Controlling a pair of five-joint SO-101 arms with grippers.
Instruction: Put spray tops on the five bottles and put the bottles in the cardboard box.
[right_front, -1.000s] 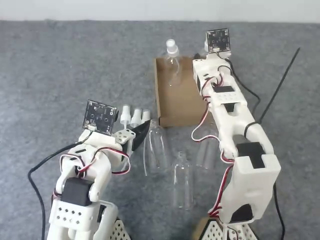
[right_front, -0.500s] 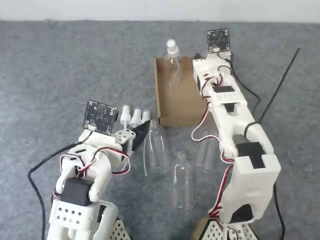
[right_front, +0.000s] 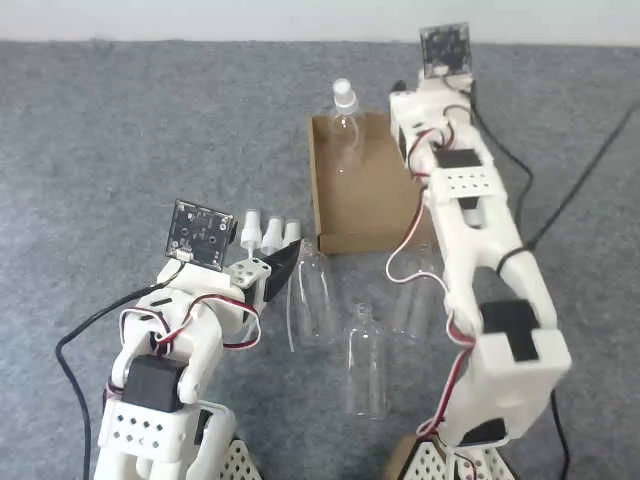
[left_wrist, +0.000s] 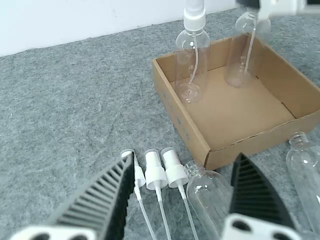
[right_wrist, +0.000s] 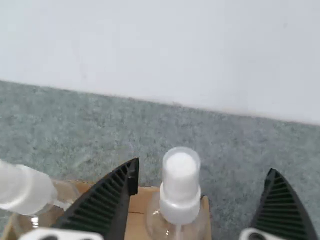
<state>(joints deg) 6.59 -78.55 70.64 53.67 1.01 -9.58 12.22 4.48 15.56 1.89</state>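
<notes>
With jaws spread, my right tool (right_wrist: 202, 171) has pulled back toward the frame's top, leaving a second capped bottle (right_wrist: 180, 197) standing in the box (right_front: 322, 190); three remain.

There were five bottles. Two with tops on stood inside the one cardboard box (right_front: 316, 185), in the upper middle of the high view. They were a first capped bottle (right_front: 345, 118) at the box's far left corner and a second capped bottle (right_wrist: 180, 192) beside it. Three bottles without tops were below the box in the lower middle of the frame: a left open bottle (right_front: 312, 295), a middle open bottle (right_front: 365, 362) and a right open bottle (right_front: 414, 292). The last sat partly behind wires, so it was probably a whole bottle like the others. Three loose spray tops (right_front: 270, 230) sat in a row left of the box's near corner. There were two arms, a left arm (right_front: 175, 335) and a right arm (right_front: 470, 205).
</notes>
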